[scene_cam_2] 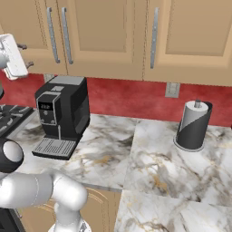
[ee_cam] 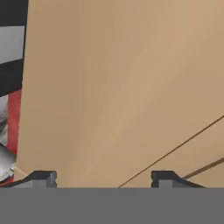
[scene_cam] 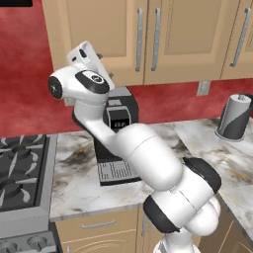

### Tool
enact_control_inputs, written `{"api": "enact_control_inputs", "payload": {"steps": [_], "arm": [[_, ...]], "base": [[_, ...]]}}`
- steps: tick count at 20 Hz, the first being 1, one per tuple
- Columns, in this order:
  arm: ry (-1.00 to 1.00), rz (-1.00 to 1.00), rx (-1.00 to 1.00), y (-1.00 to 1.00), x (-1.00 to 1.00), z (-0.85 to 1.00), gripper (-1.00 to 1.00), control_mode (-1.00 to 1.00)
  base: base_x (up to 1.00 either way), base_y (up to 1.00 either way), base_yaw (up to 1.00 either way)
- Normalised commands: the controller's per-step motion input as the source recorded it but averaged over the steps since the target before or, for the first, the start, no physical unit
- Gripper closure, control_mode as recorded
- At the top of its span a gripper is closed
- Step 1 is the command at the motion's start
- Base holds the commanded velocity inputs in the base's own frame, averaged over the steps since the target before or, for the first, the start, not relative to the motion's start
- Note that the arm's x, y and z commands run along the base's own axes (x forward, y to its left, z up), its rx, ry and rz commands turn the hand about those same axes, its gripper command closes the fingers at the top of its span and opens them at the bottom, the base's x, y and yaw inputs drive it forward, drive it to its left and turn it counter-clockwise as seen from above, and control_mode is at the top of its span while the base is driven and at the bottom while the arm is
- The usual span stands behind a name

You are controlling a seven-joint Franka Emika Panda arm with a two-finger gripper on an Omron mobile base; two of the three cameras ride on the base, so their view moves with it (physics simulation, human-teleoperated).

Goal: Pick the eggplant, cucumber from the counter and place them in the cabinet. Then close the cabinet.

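The light-tan wooden cabinet (scene_cam: 104, 34) (scene_cam_2: 104, 36) hangs above the marbled counter (scene_cam: 74, 170) (scene_cam_2: 158, 167), and the doors I see look shut. My gripper (scene_cam: 105, 65) (scene_cam_2: 26, 55) is raised close to the bottom left part of the cabinet front. In the hand view the gripper (ee_cam: 105, 179) points at a tan cabinet panel (ee_cam: 113, 87) very near, its fingertips (ee_cam: 41, 178) stand apart and nothing is between them. The eggplant and the cucumber are out of view.
A black coffee machine (scene_cam: 118, 128) (scene_cam_2: 61, 113) stands on the counter below the hand. The grey stove (scene_cam: 20, 168) lies to the left. A paper-towel roll (scene_cam: 236, 117) (scene_cam_2: 194, 124) stands at the right, by a wall outlet (scene_cam_2: 171, 89). Drawers (scene_cam: 99, 225) run under the counter.
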Motion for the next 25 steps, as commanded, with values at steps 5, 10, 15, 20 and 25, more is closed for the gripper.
{"api": "enact_control_inputs", "payload": {"steps": [5,10,15,20,25], "arm": [[0.0,0.0,0.0,-0.72,1.0,-0.49,-1.0,-1.0],[-0.1,-0.05,0.0,-0.56,-0.1,-0.21,-1.0,-1.0],[-0.15,0.0,0.0,-0.06,-1.0,0.06,-1.0,-1.0],[-0.07,0.0,0.01,-0.11,-1.0,0.45,-1.0,-1.0],[-0.02,-0.04,0.07,-0.66,-0.88,0.18,-1.0,-1.0]], "base": [[0.0,0.0,0.0],[0.0,0.0,0.0],[0.0,0.0,0.0],[0.0,0.0,0.0],[0.0,0.0,0.0]]}}
